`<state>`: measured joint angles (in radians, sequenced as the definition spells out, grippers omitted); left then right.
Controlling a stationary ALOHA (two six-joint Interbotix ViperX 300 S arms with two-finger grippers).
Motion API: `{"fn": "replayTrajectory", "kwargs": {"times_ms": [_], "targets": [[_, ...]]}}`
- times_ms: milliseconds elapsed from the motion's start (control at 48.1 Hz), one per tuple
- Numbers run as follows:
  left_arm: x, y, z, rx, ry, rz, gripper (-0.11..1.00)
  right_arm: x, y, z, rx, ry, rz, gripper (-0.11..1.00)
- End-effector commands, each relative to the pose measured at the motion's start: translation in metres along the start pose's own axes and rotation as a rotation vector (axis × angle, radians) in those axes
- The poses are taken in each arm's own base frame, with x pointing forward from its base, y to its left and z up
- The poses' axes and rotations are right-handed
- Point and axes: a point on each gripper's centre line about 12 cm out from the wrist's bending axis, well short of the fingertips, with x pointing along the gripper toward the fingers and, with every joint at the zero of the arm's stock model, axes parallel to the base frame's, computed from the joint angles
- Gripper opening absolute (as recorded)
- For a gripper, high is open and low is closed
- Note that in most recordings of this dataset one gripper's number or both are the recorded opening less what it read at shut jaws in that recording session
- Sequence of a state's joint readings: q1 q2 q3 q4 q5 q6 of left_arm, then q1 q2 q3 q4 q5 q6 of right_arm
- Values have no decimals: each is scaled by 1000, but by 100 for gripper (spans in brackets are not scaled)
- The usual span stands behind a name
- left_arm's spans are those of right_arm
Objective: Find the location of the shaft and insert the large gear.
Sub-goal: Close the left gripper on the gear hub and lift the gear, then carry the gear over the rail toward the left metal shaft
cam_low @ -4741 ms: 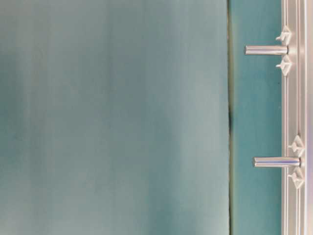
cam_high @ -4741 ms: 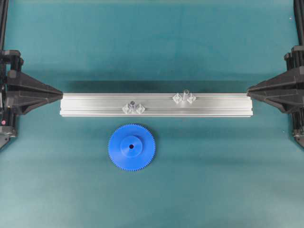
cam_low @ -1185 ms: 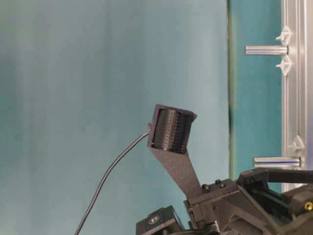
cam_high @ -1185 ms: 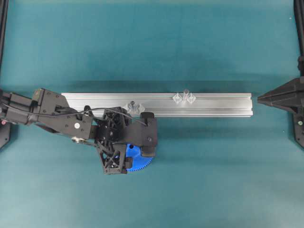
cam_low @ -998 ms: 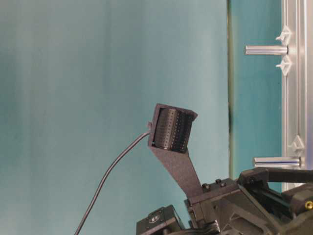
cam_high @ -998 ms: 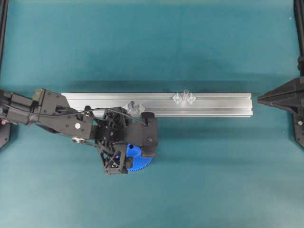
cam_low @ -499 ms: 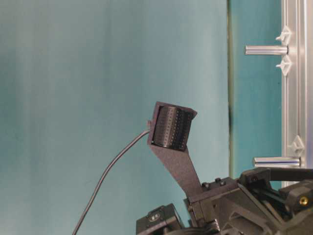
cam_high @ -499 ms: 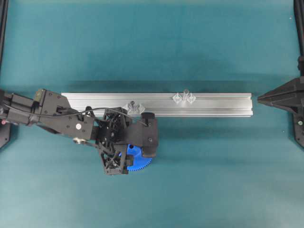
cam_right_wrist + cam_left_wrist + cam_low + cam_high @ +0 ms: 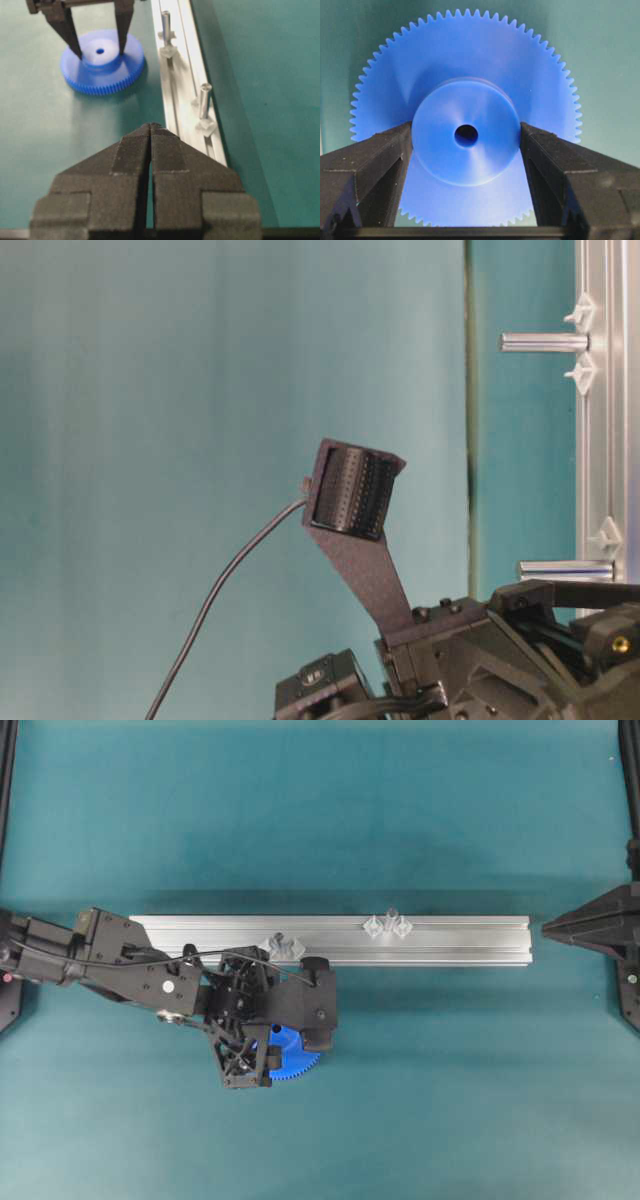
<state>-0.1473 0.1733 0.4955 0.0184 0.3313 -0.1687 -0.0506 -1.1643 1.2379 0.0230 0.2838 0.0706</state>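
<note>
Overhead: left gripper (image 9: 290, 1045) over large gear (image 9: 296, 1063), on mat just below aluminium rail (image 9: 460, 940); shaft (image 9: 390, 915) upright on rail, well right. Left wrist: fingers (image 9: 385, 150) open around gear hub both sides. Right wrist: right gripper (image 9: 151, 126) jaws together, empty.

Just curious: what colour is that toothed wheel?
Bright blue all over; the large gear shows best in the left wrist view.
</note>
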Motion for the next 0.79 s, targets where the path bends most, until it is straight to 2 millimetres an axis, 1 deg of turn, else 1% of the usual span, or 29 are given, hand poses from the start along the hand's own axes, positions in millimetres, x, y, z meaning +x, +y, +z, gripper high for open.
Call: {"fn": "replayTrajectory", "kwargs": {"times_ms": [0,146,333,437,582,769], "targets": [[-13,-4,18,8,-62,-11,72,0,0,5,7,-16,-2,1],[-29,-6,32,11,-115,-18,72,-2,0,6,7,-29,0,1],[-46,-7,41,11,-158,-25,72,-3,0,4,7,-29,1,1],[-58,-7,50,7,-194,-27,72,-3,0,3,7,-29,0,1],[-74,5,67,-8,-255,-13,72,-3,0,1,7,-26,-1,1],[-91,20,90,81,-325,26,72,-3,-1,0,7,-25,-1,1]]}}
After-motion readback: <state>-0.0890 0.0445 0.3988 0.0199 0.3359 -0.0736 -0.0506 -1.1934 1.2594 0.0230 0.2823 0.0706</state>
